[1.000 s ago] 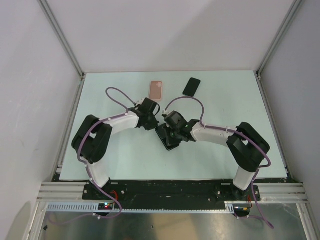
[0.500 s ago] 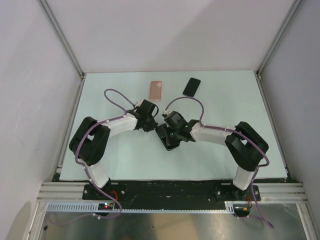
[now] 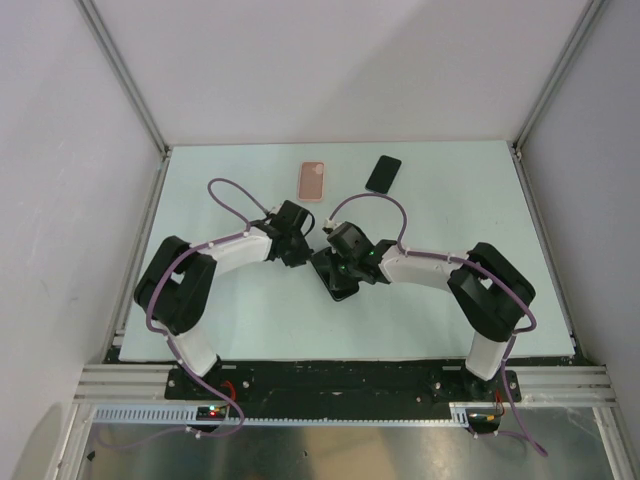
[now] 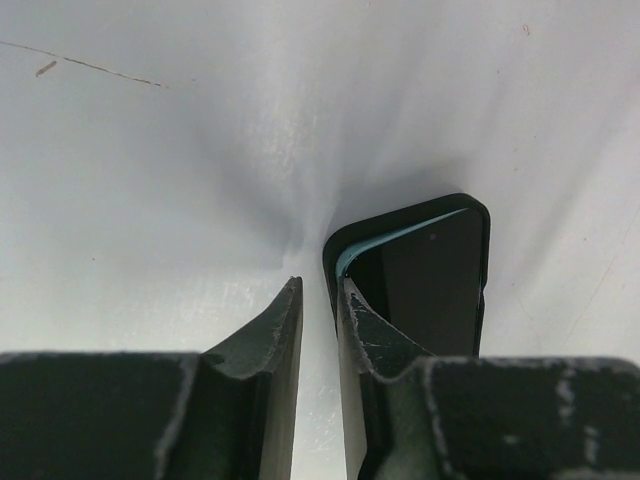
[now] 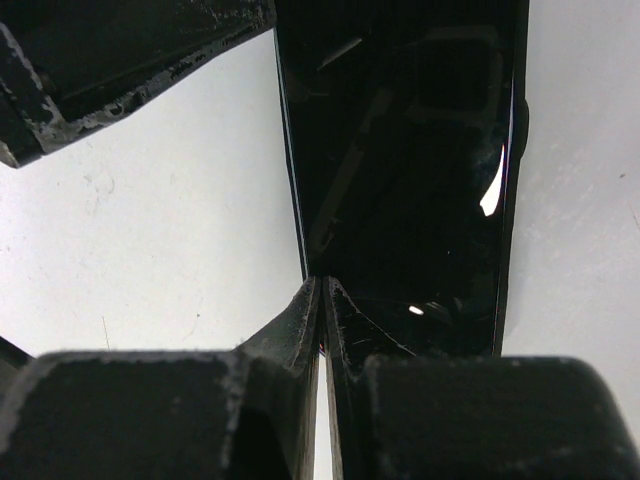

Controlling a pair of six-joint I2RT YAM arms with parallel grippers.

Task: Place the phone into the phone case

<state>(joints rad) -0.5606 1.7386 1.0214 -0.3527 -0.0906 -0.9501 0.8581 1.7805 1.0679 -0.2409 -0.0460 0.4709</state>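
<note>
Phone [image 3: 336,278] is lying in its black phone case [image 4: 335,245] on the counter [image 3: 250,310].
Left end effector [image 4: 318,290], barely parted and empty, is touching the case's edge; right end effector [image 5: 321,285] is sitting closed at the phone's side.

1. Top, left-wrist and right-wrist views checked: no text, label, brand, number or sign is legible.
2. Glossy black phone face [image 5: 400,150], right-wrist view: reflections only, no characters.
3. Pink rectangular phone case [image 3: 314,181] and black rectangular slab [image 3: 383,173], overhead view: too small to resolve any print.
</note>
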